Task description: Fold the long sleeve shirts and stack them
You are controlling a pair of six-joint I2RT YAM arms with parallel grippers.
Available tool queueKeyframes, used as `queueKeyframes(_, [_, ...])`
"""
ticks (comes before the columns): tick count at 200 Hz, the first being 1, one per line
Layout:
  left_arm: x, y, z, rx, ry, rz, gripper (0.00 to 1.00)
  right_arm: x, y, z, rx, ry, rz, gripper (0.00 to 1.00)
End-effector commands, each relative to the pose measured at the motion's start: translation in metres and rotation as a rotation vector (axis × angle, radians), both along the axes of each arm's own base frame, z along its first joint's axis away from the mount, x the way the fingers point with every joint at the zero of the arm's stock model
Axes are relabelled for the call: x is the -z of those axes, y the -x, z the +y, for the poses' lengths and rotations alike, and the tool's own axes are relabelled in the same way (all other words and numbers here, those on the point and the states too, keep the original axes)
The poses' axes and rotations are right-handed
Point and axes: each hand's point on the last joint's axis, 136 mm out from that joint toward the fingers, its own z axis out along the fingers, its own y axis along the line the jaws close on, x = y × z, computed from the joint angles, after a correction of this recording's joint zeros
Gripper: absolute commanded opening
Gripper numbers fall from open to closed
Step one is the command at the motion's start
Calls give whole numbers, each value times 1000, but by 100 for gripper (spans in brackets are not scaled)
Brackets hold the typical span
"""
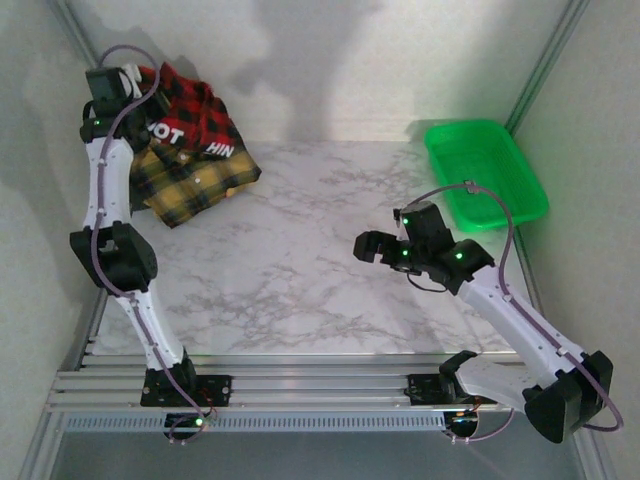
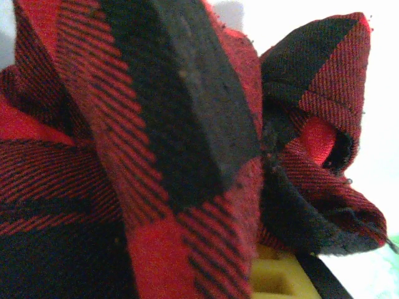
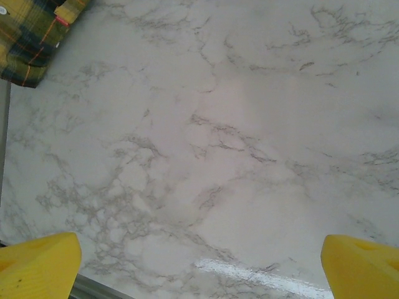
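Two long sleeve shirts lie heaped at the table's far left. The red-and-black check shirt with white lettering rests partly over the yellow-and-black check shirt. My left gripper is at the red shirt's back left edge, shut on a bunched fold of it. In the left wrist view that red-and-black cloth wraps over the jaws, and one yellow finger pad peeks out below. My right gripper hovers open over bare marble right of centre, nothing between its yellow fingertips. A corner of the yellow shirt shows at the right wrist view's top left.
A green plastic tray sits at the back right with nothing in it. White walls close in the left, back and right sides. The marble table lies bare between the shirts and the right arm. An aluminium rail runs along the near edge.
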Motion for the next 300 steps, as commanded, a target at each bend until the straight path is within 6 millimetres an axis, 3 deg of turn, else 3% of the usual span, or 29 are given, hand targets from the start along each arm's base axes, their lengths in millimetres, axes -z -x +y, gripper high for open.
queueKeyframes(1, [27, -7, 13, 5, 47, -1, 1, 7, 0, 7, -20, -4, 20, 99])
queueKeyframes(33, [76, 7, 43, -81, 34, 95, 6, 5, -7, 17, -29, -14, 19, 99])
queueKeyframes(57, [108, 14, 67, -172, 16, 174, 18, 4, -11, 30, -55, -16, 18, 99])
queueKeyframes(74, [118, 15, 84, -222, 29, 192, 30, 3, -13, 37, -73, -8, 16, 99])
queueKeyframes(89, [123, 12, 93, -250, 14, 206, 52, 1, -13, 43, -92, -3, 17, 99])
queueKeyframes(106, [126, 8, 96, -265, 23, 218, 67, 1, -13, 46, -106, 1, 19, 99])
queueKeyframes(114, [121, 7, 99, -281, 23, 214, 72, 2, -12, 47, -106, 5, 21, 99])
queueKeyframes(120, [115, 7, 100, -289, 18, 206, 90, 1, -12, 47, -107, 6, 19, 99])
queueKeyframes(129, [104, 8, 104, -322, 3, 194, 99, 1, -12, 46, -106, 7, 16, 99])
queueKeyframes(156, [63, 17, 125, -461, -42, 190, 100, -2, -12, 43, -105, 18, 10, 99])
queueKeyframes(204, [10, 40, 125, -545, -24, 109, 100, -10, -14, 35, -96, 43, -8, 99])
queueKeyframes(226, [-16, 44, 104, -493, 7, 46, 99, -13, -16, 26, -79, 65, -12, 99])
queueKeyframes(258, [-44, 49, 46, -348, -30, -49, 100, -23, -24, -3, -5, 114, -57, 99])
queueKeyframes(284, [-50, 74, 24, -360, -146, -79, 100, -32, -30, -34, 55, 192, -110, 99])
queueKeyframes(300, [-53, 98, 12, -324, -136, -143, 99, -28, -35, -64, 131, 265, -104, 99])
